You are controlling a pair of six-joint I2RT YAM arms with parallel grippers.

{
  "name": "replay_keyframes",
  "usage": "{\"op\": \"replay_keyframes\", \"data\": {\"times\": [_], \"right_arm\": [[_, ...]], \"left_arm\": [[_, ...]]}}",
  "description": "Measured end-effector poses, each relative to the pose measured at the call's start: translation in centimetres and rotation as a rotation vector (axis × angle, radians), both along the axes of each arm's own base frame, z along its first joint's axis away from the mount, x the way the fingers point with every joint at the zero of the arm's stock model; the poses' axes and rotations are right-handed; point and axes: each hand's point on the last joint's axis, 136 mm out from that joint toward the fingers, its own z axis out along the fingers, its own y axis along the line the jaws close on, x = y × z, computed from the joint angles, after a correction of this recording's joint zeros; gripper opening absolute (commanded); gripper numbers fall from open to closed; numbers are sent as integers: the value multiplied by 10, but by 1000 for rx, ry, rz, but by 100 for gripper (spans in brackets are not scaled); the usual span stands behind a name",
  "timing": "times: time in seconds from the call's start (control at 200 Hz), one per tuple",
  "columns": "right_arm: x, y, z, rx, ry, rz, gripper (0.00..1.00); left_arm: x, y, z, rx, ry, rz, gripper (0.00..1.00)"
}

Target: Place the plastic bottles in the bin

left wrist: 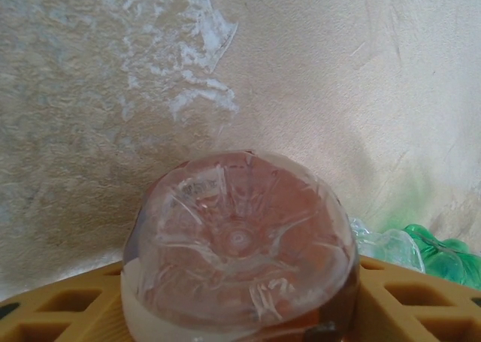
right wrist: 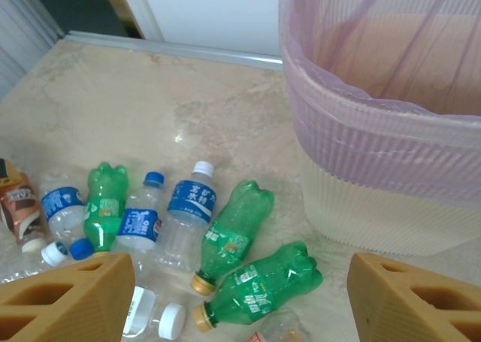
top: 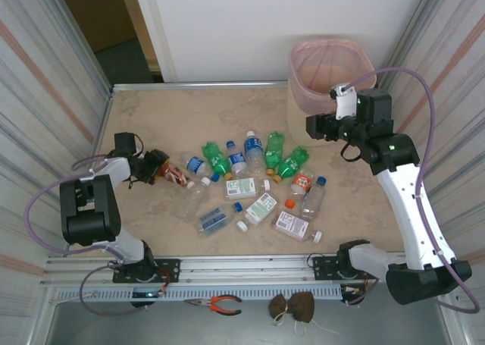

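Observation:
My left gripper (top: 157, 165) lies low at the table's left, part open around a clear bottle with a red-brown label (top: 176, 177). That bottle's round base (left wrist: 239, 244) sits between my yellow fingers (left wrist: 409, 297). Several plastic bottles lie in a loose heap mid-table: green ones (top: 292, 163) (right wrist: 259, 286), blue-labelled ones (top: 254, 152) (right wrist: 192, 203), flat white-labelled ones (top: 261, 207), an orange-capped one (top: 302, 183). The cream bin (top: 330, 76) (right wrist: 376, 207) with its pink liner stands at the back right. My right gripper (top: 314, 125) (right wrist: 240, 289) hovers open beside the bin's front left, above the green bottles, nothing between its fingers.
A green bottle (left wrist: 443, 255) and a clear one (left wrist: 383, 248) lie just right of the left gripper. Corrugated walls close both sides. A metal rail (top: 242, 265) runs along the near edge, with pliers (top: 214, 305) and a brown lump (top: 294, 307) below it.

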Motion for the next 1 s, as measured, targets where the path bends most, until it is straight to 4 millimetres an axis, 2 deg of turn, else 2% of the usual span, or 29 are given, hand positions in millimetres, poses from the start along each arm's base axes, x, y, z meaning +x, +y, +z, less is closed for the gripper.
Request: {"op": "replay_keyframes", "data": {"times": [0.22, 0.366, 0.546, 0.716, 0.837, 1.002], "right_arm": [[-1, 3, -1, -10, 1, 3, 73], [-5, 10, -2, -17, 2, 22, 73], [-14, 23, 3, -12, -13, 66, 73], [-24, 40, 9, 26, -30, 122, 73], [-30, 59, 6, 54, -28, 192, 73], [-45, 96, 0, 123, -19, 337, 74]], "left_arm": [[-1, 0, 6, 4, -12, -1, 57], [-2, 3, 31, 33, -79, -20, 56], [-8, -1, 76, 89, -219, -104, 56], [-16, -21, 130, 91, -423, -244, 57], [-25, -40, 169, 69, -587, -354, 58], [-40, -61, 227, 54, -830, -477, 57]]}}
